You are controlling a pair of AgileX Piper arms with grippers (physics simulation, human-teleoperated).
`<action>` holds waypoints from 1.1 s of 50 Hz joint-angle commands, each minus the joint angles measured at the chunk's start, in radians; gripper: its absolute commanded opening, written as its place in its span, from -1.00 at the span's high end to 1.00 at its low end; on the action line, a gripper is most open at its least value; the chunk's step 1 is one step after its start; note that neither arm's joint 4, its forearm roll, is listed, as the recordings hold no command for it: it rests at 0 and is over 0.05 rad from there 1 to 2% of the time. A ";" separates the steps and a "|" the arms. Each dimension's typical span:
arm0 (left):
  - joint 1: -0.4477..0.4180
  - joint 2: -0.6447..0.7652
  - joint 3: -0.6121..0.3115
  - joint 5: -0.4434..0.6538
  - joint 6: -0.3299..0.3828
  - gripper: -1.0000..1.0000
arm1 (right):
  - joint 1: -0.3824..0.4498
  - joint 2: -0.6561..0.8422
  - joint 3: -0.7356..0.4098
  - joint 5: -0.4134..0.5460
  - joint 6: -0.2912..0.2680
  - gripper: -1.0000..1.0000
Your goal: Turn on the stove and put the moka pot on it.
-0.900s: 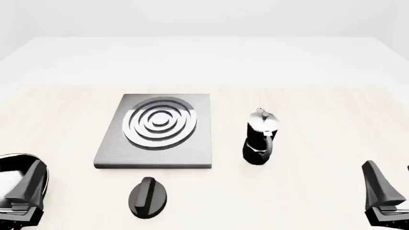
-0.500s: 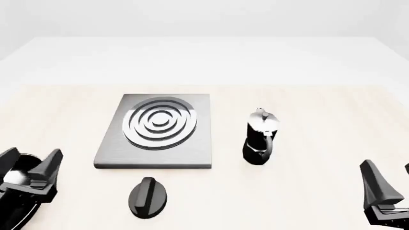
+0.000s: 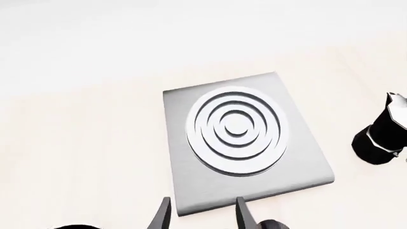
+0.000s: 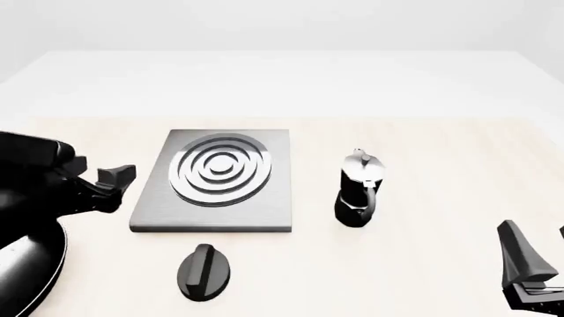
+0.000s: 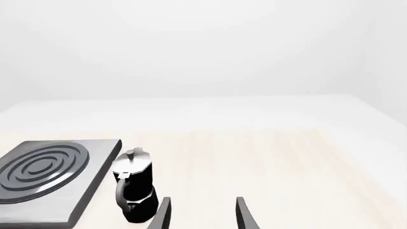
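The stove is a grey slab [image 4: 220, 211] with a silver ring burner [image 4: 220, 169], lying mid-table. Its black oval knob [image 4: 205, 272] lies apart in front of the slab's near edge. The moka pot [image 4: 358, 191], black with a silver lid, stands upright on the table right of the slab. My left gripper [image 4: 111, 185] is open and empty, raised just left of the slab; its wrist view shows the slab [image 3: 184, 191] and the pot [image 3: 381, 138] beyond the fingers [image 3: 163, 217]. My right gripper [image 4: 539, 257] is open and empty at the near right, well short of the pot [image 5: 135, 191].
The pale wooden table [image 4: 440, 145] runs back to a white wall. The left arm's black body [image 4: 26, 198] fills the near left corner of the front view.
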 commanded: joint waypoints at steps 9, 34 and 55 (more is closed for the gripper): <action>-0.074 0.336 -0.253 0.232 0.042 -1.00 | -0.001 0.008 0.000 -0.011 -0.004 -1.00; -0.139 0.468 -0.221 0.200 0.046 -1.00 | -0.005 -0.007 0.000 -0.003 0.015 -1.00; -0.284 0.511 -0.220 0.208 -0.091 -1.00 | -0.006 -0.006 0.000 -0.005 0.022 -1.00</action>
